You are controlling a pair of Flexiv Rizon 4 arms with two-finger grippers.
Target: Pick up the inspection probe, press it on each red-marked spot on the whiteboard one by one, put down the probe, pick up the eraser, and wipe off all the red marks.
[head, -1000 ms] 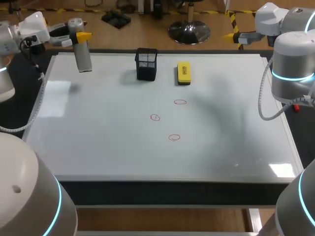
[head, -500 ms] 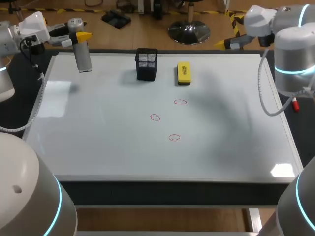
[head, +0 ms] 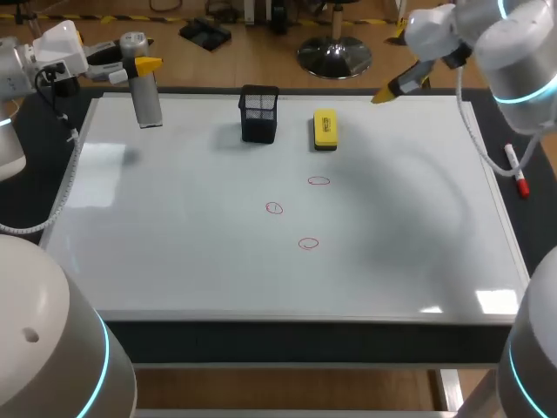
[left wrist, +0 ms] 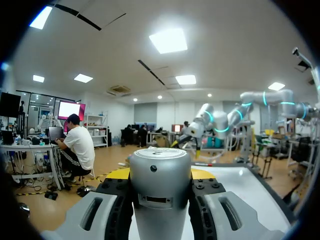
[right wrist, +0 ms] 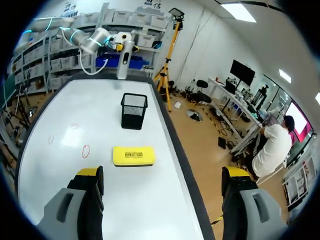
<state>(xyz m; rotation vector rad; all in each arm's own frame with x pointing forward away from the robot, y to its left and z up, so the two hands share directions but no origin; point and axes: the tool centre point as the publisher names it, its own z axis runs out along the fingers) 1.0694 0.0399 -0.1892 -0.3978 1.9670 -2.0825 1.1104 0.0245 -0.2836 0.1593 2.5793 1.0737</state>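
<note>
Grey cylindrical inspection probe (head: 146, 97): clamped in left jaws, over worktop's far left corner. Right jaws: spread wide, empty, above far edge. Yellow block eraser (head: 325, 129): near far edge, beside black mesh cup (head: 258, 113).

Eraser (head: 325, 130) right of basket (head: 258, 114), behind marks (head: 274, 208), on whiteboard (head: 174, 252)
</note>
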